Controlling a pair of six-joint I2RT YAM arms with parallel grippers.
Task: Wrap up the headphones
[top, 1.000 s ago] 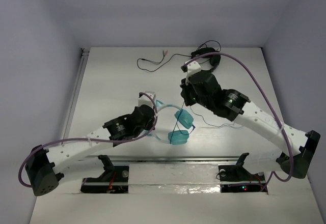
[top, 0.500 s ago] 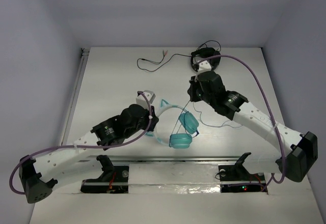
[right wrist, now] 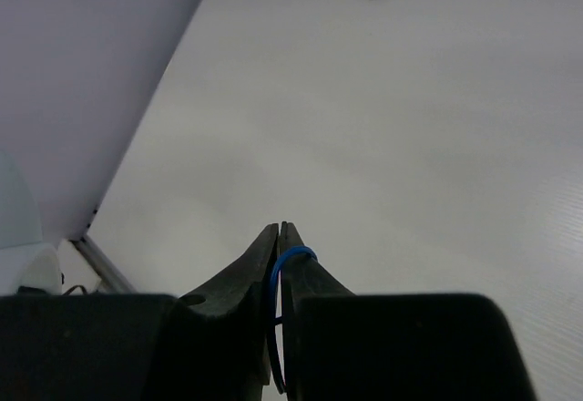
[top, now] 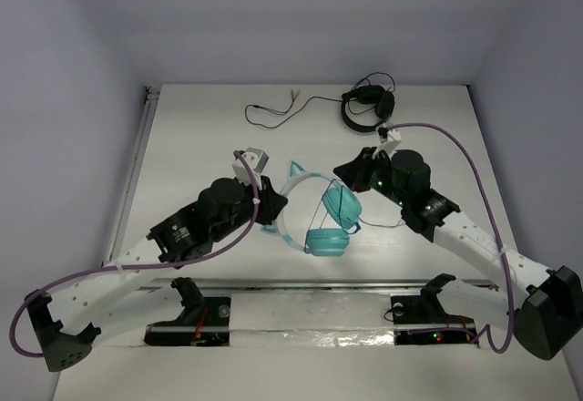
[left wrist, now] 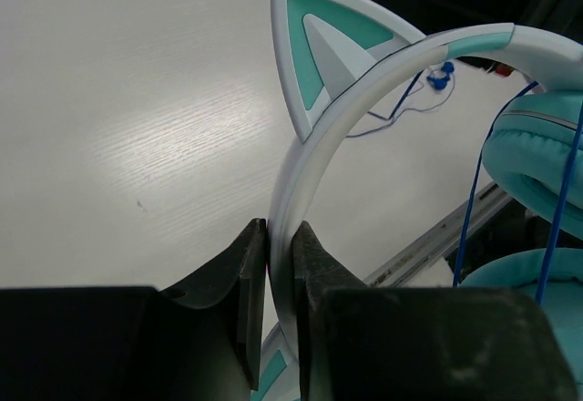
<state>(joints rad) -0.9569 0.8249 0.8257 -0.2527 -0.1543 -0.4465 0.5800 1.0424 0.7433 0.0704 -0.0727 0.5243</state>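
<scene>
Here we go: the teal headphones (top: 321,214) sit near the front middle of the table (top: 200,146), right between the two arms. The left gripper (left wrist: 281,264) has the pale headband (left wrist: 364,82) pinched edge-on just below one cat-ear point, fingers nearly closed with only the band's thickness between them. Across from it, the right gripper (right wrist: 281,237) is pressed shut, and a small loop of thin blue cable (right wrist: 293,257) pokes out at the very tips. From above, that cable runs down across the two ear cups (top: 328,240). Whether the cups rest on the table or hang just off it, I can't tell.

By the look of it this is a light thing. The band seems stiff and springy, a good place to anchor, though smooth plastic could swivel in that narrow pinch. The cable is the tricky bit: limp, thin and likely slippery, it could slide out of the tips or snag on the ear points. I'd grip it close to the cups and pull gently. The black headphones (top: 367,109) sit well apart at the back.
</scene>
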